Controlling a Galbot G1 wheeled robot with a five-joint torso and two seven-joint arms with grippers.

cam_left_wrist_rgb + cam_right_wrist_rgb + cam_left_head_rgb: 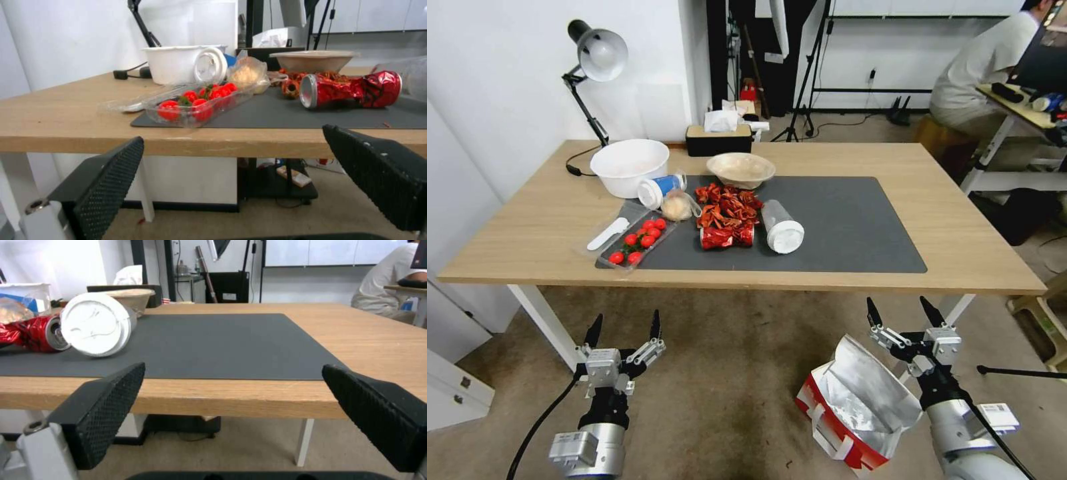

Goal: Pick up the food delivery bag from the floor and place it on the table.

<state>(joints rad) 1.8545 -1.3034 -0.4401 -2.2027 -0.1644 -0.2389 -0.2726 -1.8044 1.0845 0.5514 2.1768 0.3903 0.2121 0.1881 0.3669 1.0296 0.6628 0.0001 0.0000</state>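
The food delivery bag (854,407), red and white with a silver foil lining and white handles, stands open on the floor (727,373) in front of the table (960,233). My right gripper (904,312) is open, raised just above and beyond the bag's right side, not touching it. In the right wrist view its fingers (106,400) point at the table edge and the dark grey mat (213,343). My left gripper (625,329) is open and holds nothing, hanging over the floor at the left, below the table's front edge (222,143).
On the mat lie a tray of cherry tomatoes (639,240), crushed red cans (727,235), red wrappers, a fallen plastic cup (782,227), a blue cup and a paper bowl (740,168). A desk lamp and tissue box stand at the back. A white table leg (547,323) stands near my left gripper.
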